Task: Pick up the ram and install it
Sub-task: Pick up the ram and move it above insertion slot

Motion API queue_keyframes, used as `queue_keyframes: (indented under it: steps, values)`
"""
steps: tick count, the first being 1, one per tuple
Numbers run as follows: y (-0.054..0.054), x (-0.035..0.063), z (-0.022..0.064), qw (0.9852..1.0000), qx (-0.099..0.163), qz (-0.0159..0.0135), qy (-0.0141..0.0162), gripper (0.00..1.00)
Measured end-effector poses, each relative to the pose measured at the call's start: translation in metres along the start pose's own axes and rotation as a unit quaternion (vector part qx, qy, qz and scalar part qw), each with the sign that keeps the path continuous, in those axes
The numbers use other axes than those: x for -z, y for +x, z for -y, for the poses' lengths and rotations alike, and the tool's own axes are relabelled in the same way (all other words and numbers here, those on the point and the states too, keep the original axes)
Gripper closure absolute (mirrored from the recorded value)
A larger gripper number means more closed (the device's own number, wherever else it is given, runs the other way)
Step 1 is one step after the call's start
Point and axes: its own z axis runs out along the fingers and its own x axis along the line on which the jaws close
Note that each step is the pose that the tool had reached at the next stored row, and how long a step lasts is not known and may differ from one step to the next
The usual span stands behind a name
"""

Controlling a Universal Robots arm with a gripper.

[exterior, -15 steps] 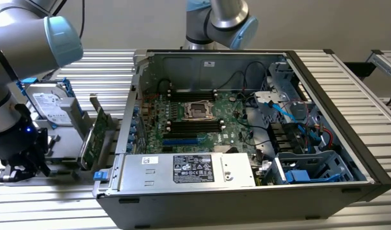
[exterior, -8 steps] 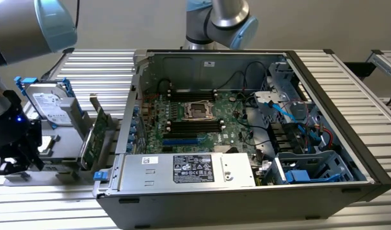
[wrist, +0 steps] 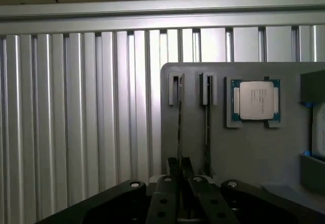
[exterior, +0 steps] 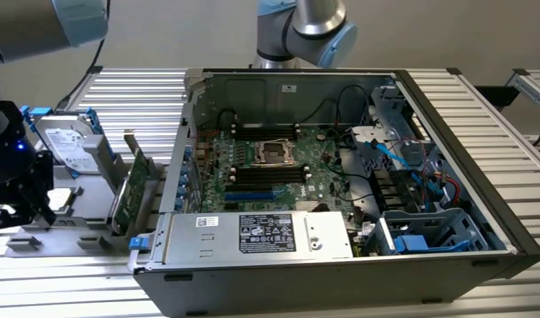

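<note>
Computer case [exterior: 340,291] lay open on the slatted aluminium table [exterior: 137,93] in the exterior view, its motherboard [exterior: 261,165] bare and a labelled silver power supply [exterior: 261,233] along the case wall. A grey holder [exterior: 40,242] sat on the table just beside the case, on the exterior view's left. A hard drive [exterior: 65,142] with blue rails stood propped in the holder, and a broad green expansion card [exterior: 132,189] leaned on the holder's side nearest the case. The dark pincer [exterior: 20,195] hung low over the holder's far side from the case; from here I could not make out its fingers or the ram.

Seen from the wrist, the pincer [wrist: 180,167] was down at the holder [wrist: 244,148], its fingers [wrist: 171,169] drawn narrow and clamped on the ram [wrist: 179,127]. The ram hung on edge above one of the holder's slots, already lifted clear. A second thin stick [wrist: 207,127] stood on edge in the neighbouring slot, between the ram and a processor [wrist: 255,100] that lay flat in its own recess of the holder. Table [wrist: 76,107] slats ran beside the holder
</note>
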Motion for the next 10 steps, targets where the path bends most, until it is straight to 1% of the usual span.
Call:
queue_keyframes:
  steps: [10]
  values:
    - [0.0, 0.048, 0.0327, 1.0, 0.005, -0.0004, -0.0079, 0.86]
